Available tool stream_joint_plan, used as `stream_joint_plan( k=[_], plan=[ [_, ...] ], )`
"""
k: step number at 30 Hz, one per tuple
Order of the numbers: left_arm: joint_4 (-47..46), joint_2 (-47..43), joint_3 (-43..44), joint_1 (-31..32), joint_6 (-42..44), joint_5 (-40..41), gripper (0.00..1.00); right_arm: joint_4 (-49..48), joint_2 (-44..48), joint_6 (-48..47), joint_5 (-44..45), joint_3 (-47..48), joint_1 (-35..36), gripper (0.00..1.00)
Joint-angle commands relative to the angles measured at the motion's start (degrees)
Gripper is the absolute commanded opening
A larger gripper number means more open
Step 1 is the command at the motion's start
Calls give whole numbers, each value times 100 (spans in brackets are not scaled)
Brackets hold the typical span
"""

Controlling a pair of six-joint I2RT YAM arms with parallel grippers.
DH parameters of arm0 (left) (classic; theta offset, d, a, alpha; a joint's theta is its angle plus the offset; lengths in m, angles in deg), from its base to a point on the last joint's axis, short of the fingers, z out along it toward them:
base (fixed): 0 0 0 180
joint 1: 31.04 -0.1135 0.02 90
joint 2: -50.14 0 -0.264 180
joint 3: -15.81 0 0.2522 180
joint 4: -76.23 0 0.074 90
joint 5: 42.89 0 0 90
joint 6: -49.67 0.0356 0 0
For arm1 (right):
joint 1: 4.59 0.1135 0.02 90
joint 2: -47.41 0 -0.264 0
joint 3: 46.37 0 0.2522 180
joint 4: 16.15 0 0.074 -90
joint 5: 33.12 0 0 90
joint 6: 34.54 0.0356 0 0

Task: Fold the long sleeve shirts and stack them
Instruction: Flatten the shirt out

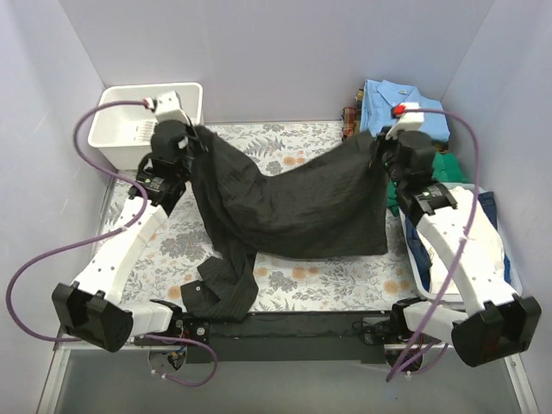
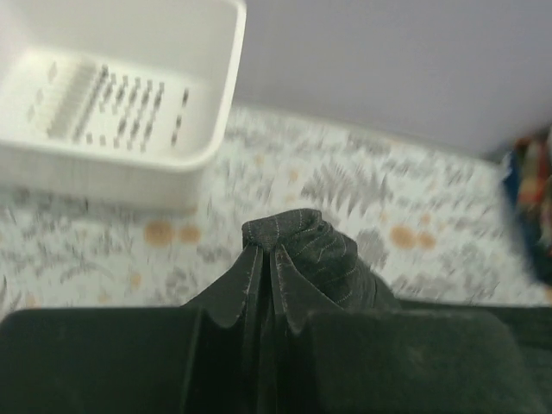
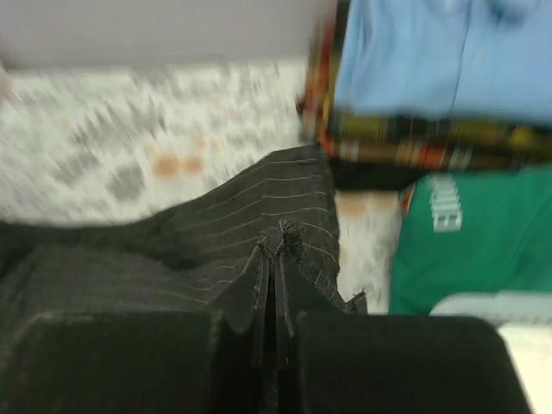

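A black pinstriped long sleeve shirt (image 1: pixel 293 203) hangs stretched between my two grippers above the floral table. The left gripper (image 1: pixel 195 136) is shut on a bunched corner of it (image 2: pixel 289 233) at the back left. The right gripper (image 1: pixel 379 145) is shut on the opposite edge (image 3: pixel 280 237) at the back right. The shirt sags in the middle, and one sleeve (image 1: pixel 222 289) trails down onto the table near the front edge. A folded light blue shirt (image 1: pixel 405 108) lies on a plaid shirt (image 3: pixel 405 142) in the back right corner.
A white perforated bin (image 1: pixel 142 121) stands at the back left. A green garment (image 1: pixel 448 166) lies beside the folded pile, and a bin with white and blue cloth (image 1: pixel 483 233) sits at the right under my right arm. Purple cables loop beside both arms.
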Motion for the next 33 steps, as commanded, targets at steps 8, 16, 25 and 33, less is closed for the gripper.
stream_joint_plan(
  k=[8,16,25,33],
  plan=[
    [-132,1298,-286,-417,-941,-217,0,663,-1571,1125,-65,-93,-449,6],
    [-168,1898,243,-716,-941,-306,53,1252,-2294,1196,-188,682,-581,67],
    [614,809,-793,-909,-1204,-226,78,1629,-1399,1055,-372,-222,-563,83],
    [1678,596,-1347,-962,-1977,-813,70,1867,-1221,1222,-741,-847,-467,83]
  ],
)
